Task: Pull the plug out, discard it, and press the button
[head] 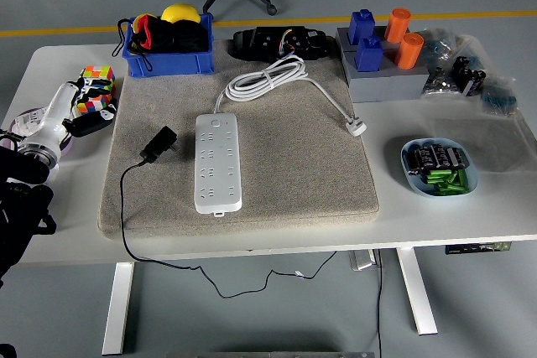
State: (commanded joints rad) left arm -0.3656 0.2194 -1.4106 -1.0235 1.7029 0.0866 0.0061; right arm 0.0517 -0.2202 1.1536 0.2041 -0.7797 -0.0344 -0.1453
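While our left hand (74, 111) hovers at tabletop (470, 215) edge, fingers loose, gripping nothing, black plug (159, 144) lies unplugged on grey mat (294, 165), just right of hand. White power strip (218, 163) sits beyond plug, farther right, button end away from us. Colour cube (95, 83) just ahead of hand.

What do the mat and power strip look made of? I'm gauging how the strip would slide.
The mat looks like grey-beige felt or low carpet: matte, fuzzy, soft rounded edges. The power strip appears to be smooth white moulded plastic with a faint sheen.
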